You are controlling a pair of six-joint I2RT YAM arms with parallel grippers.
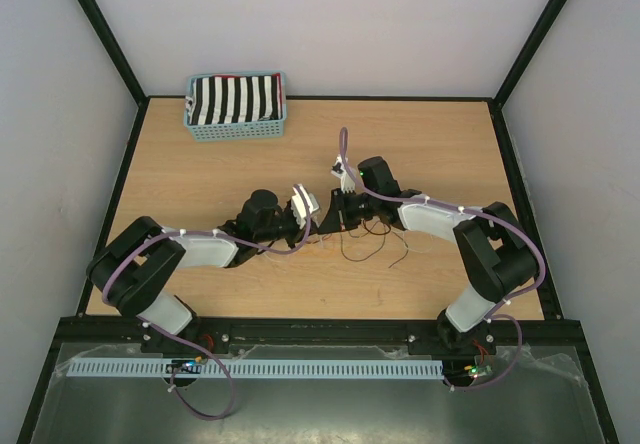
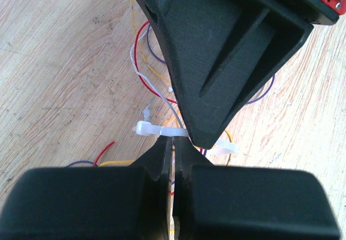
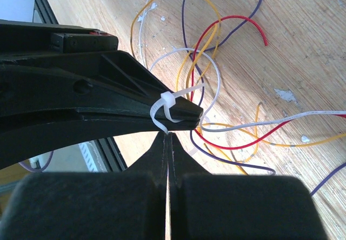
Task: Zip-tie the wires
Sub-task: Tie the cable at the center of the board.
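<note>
Screening wires: left gripper (basket apart)

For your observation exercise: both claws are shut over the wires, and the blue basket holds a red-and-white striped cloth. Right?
One error: the cloth in the basket is black-and-white striped, as the top external view shows. The rest stands.

Wooden table, blue basket, loose coloured wires
</note>
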